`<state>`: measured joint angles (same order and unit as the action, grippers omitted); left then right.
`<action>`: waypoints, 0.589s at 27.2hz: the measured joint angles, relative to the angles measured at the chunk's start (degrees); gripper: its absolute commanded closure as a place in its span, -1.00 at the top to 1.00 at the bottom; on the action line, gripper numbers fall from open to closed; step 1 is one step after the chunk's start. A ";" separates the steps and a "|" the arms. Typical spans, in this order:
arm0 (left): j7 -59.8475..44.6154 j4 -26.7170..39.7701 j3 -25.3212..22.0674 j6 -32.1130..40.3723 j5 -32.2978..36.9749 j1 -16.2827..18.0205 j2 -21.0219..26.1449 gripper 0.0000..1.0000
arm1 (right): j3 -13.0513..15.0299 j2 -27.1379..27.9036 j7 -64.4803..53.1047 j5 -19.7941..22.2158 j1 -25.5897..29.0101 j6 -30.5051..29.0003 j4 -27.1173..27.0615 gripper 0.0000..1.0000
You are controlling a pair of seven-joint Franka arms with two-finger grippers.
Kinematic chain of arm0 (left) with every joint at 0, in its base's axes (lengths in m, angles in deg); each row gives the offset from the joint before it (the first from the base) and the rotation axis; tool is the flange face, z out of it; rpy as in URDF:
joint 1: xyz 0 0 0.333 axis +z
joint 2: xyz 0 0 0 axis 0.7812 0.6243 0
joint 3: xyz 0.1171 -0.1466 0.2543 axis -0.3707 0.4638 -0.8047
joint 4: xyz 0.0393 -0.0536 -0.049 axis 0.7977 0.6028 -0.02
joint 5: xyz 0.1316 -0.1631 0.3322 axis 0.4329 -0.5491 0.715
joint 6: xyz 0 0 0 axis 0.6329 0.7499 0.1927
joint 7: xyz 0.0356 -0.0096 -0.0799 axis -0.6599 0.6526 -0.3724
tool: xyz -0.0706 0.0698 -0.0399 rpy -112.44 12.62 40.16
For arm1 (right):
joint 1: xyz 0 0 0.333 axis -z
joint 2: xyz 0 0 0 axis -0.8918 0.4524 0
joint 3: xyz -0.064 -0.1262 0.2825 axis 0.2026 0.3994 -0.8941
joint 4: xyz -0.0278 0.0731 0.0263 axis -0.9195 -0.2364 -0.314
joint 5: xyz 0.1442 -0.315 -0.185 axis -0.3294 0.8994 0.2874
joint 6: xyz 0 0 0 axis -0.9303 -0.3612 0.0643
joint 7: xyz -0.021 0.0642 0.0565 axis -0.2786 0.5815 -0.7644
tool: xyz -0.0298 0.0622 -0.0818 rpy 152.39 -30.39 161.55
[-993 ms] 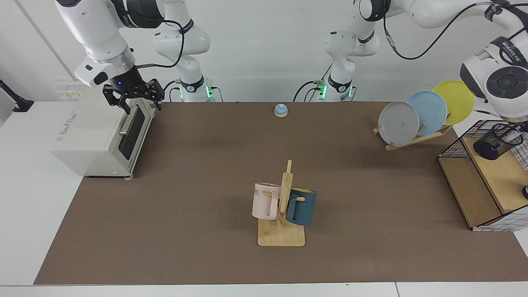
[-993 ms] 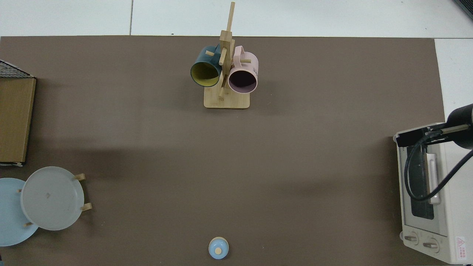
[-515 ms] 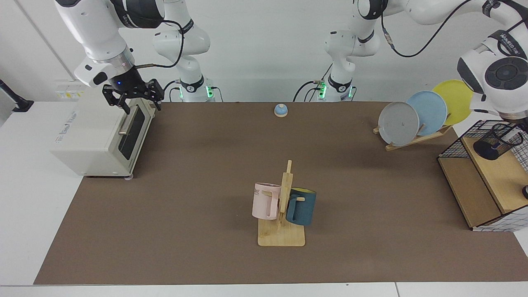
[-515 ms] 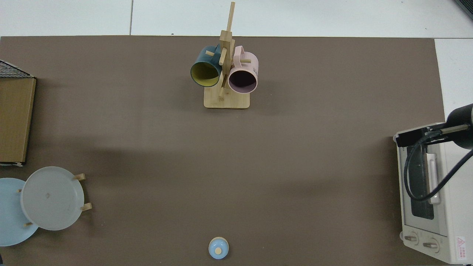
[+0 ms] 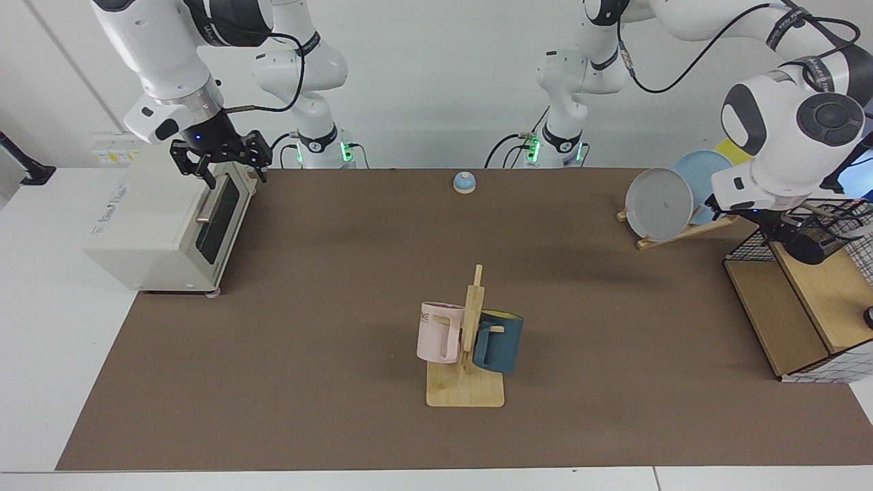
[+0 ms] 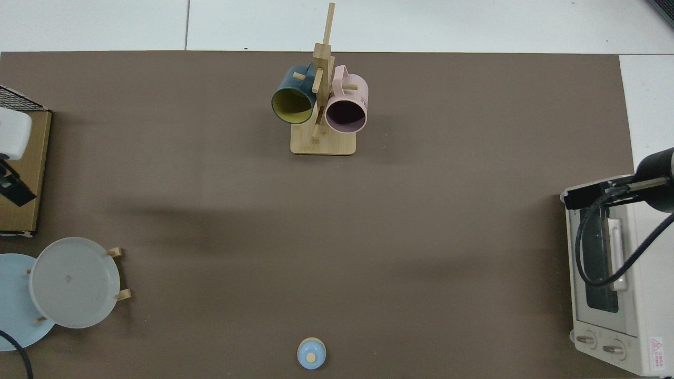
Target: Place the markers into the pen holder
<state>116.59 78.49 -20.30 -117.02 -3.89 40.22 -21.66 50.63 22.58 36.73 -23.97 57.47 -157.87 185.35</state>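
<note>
Beside left gripper [image 5: 784,228], pen holder [image 5: 815,242] tilted.

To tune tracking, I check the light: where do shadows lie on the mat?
Facing view: a soft shadow on the mat below the plates; left gripper at the pen holder; right gripper waits over the oven. Top view: faint bands cross the mat, no glare.

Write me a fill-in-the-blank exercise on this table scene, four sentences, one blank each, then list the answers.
1. The pink mug and the teal mug hang on a wooden ____.
2. The right gripper hovers over the white ____.
3. The left arm reaches to the wire basket that holds the black ____.
4. The plate nearest the table's middle in the rack is ____.

Answers: mug stand; toaster oven; pen holder; grey
</note>
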 measured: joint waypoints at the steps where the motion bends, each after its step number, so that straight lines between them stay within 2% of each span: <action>1: -2.97 0.26 0.86 0.33 -0.77 -0.09 -0.21 1.00 | 0.00 0.00 0.00 0.00 0.00 0.00 0.00 1.00; 11: -26.70 2.59 8.86 0.86 -6.17 -0.24 -2.15 1.00 | -0.01 0.00 0.00 0.00 0.00 0.00 0.00 1.00; 16: -33.68 3.49 14.48 1.29 -7.82 2.88 -3.48 1.00 | -0.01 0.00 0.00 0.00 0.00 0.00 0.00 1.00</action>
<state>82.91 81.98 -5.82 -115.73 -11.71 43.10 -25.14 50.62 22.58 36.73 -23.97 57.47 -157.87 185.35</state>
